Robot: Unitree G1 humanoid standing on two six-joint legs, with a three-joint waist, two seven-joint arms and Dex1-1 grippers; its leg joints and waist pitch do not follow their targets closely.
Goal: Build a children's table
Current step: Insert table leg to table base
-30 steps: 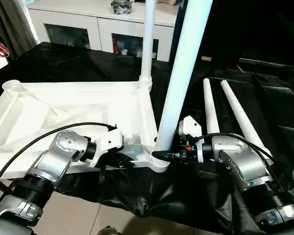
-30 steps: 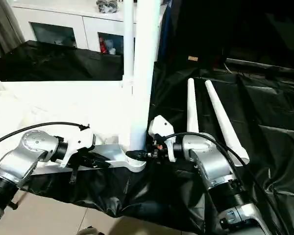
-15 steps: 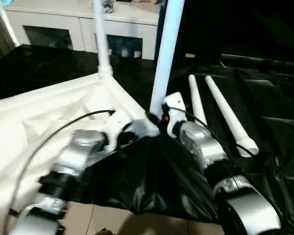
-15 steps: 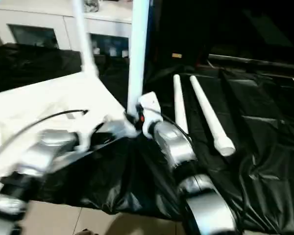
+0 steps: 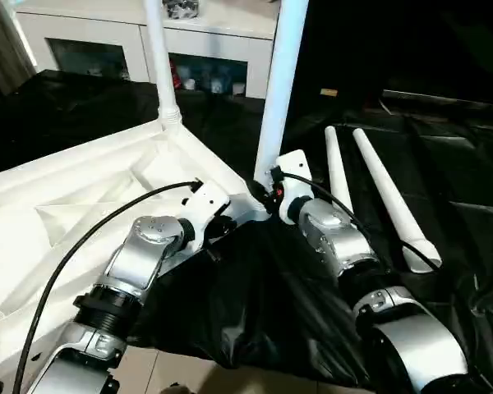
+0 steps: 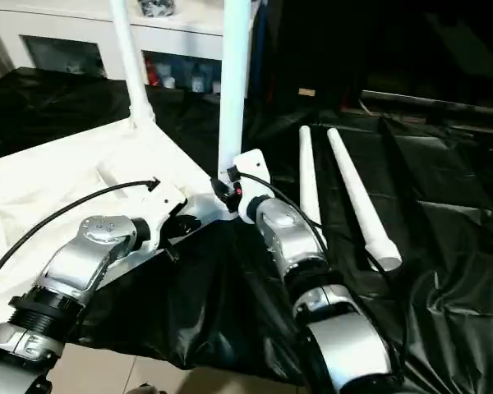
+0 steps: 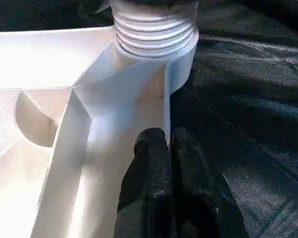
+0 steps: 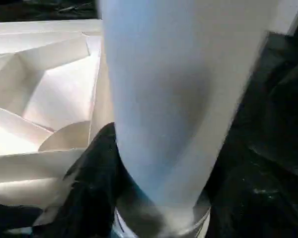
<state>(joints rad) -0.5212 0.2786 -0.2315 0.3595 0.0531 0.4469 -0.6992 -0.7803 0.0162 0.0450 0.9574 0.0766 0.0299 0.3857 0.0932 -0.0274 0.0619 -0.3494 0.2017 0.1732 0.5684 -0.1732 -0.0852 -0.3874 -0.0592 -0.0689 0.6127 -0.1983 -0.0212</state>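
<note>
The white table top (image 5: 82, 189) lies upside down on a black sheet, ribs facing up. One white leg (image 5: 158, 57) stands in its far corner socket. A second leg (image 5: 281, 74) stands upright in the near corner socket (image 7: 156, 34). My right gripper (image 5: 263, 195) is shut on this leg's base, and one black finger (image 8: 97, 168) curves round it. Just left of that corner, my left gripper (image 7: 168, 139) is shut on the top's thin rim wall, a finger on each side. Two loose legs (image 5: 337, 176) (image 5: 386, 197) lie side by side on the sheet to the right.
The black sheet (image 5: 444, 164) covers the work surface and hangs over its near edge above the tiled floor (image 5: 172, 369). A white cabinet with glass doors (image 5: 107, 41) stands behind the table top.
The camera has shifted. Beyond that, the table top has turned on the sheet. Its gripped corner has swung away from me, and both arms have stretched forward with it, keeping their holds.
</note>
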